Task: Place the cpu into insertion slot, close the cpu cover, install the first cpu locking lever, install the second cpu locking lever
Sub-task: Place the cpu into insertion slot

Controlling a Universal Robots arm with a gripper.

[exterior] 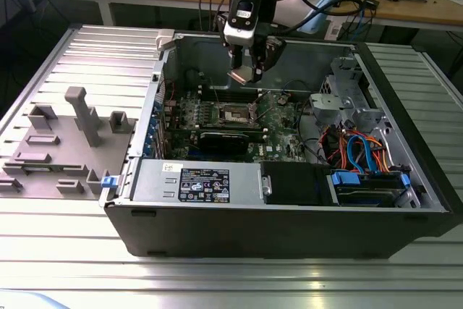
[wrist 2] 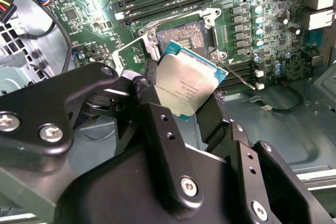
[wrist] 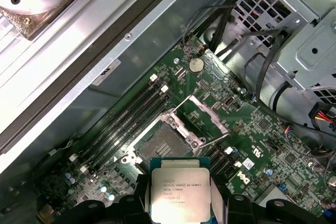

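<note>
Nearest in the exterior view is the ribbed metal table (exterior: 217,280). On it stands an open computer case (exterior: 289,229). Just inside its front wall lies the power supply (exterior: 206,182) with a dark label. Behind this is the black graphics card (exterior: 228,139), lying across the green motherboard (exterior: 282,132).

Just behind the card is the insertion slot (exterior: 239,114). In both wrist views its dark centre is uncovered (wrist 2: 184,38) (wrist: 168,137). The cpu cover (wrist: 207,113) stands raised at one side of the slot, and the long black memory slots (wrist: 126,124) run beside it.

Above the slot hangs the gripper (exterior: 249,70). Its black fingers (wrist 2: 144,90) are clamped on two opposite edges of the cpu (wrist 2: 186,85), so the chip is in the air, apart from the board and a little tilted. The cpu's metal top faces both wrist cameras (wrist: 179,192).

At the exterior view's left, a grey fixture tray (exterior: 65,142) rests on the table.
</note>
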